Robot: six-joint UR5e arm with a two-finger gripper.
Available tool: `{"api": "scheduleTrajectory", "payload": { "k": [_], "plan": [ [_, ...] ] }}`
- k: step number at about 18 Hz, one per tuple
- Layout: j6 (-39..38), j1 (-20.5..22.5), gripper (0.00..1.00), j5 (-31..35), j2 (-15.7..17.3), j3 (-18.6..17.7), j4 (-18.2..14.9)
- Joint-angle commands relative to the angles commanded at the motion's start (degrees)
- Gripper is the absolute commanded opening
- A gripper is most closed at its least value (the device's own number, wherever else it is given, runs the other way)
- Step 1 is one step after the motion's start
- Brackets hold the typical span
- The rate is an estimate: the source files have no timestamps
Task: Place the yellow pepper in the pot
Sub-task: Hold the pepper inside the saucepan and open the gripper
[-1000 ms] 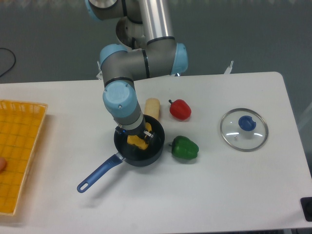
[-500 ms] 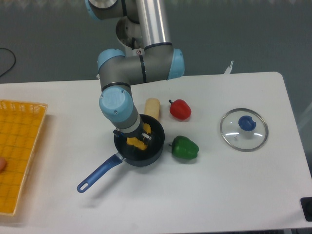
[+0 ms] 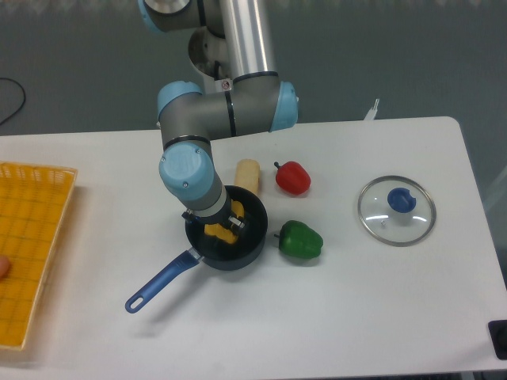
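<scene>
from the left i see the orange tray (image 3: 32, 253) at the desk (image 3: 356, 317) edge, then the pot (image 3: 252, 241), its handle running down-left. my fingers (image 3: 220, 227) reach down inside it — the pepper (image 3: 222, 232) sits right between them, low in the pot. whether they grip it or have let go, i cannot tell. straight up is the clear way out — i'd judge.
</scene>
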Motion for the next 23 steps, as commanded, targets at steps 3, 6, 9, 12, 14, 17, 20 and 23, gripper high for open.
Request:
{"api": "scheduleTrajectory", "payload": {
  "k": [3, 6, 9, 12, 14, 17, 20, 23],
  "plan": [
    [0.00, 0.00, 0.60, 0.00, 0.09, 0.00, 0.27],
    [0.00, 0.00, 0.60, 0.09, 0.00, 0.00, 0.35],
    [-0.26, -0.09, 0.60, 0.09, -0.52, 0.00, 0.62],
    [-0.35, -0.09, 0.60, 0.18, -0.70, 0.00, 0.53],
    [-0.26, -0.09, 0.60, 0.18, -0.62, 0.00, 0.62],
    [-0.26, -0.09, 0.61, 0.18, -0.70, 0.09, 0.53],
    [-0.18, -0.09, 0.73, 0.18, -0.53, 0.09, 0.53],
    [0.00, -0.09, 0.99, 0.18, -0.53, 0.00, 0.53]
  ]
}}
